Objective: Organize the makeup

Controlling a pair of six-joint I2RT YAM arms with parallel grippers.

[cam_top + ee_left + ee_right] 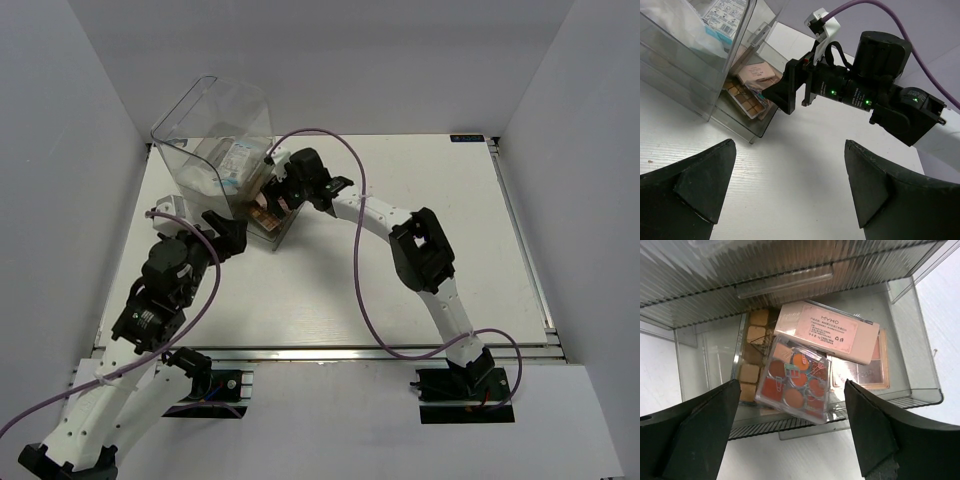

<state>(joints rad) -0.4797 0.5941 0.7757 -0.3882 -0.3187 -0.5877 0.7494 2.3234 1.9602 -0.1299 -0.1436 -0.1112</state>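
Several eyeshadow palettes lie stacked in the pulled-out bottom drawer of the clear drawer box: a clear square palette with orange-red pans on top, a pink MYHO palette, a tan-pan palette and a rose one. They also show in the left wrist view. A clear packet with white contents sits in an upper drawer. My right gripper is open, just in front of the drawer. My left gripper is open and empty over bare table near the box's front. The tan bottles are hidden.
The drawer box stands at the table's back left. My right arm reaches diagonally across the middle of the table to the drawer. The right wrist's body is close in front of my left gripper. White walls enclose the table.
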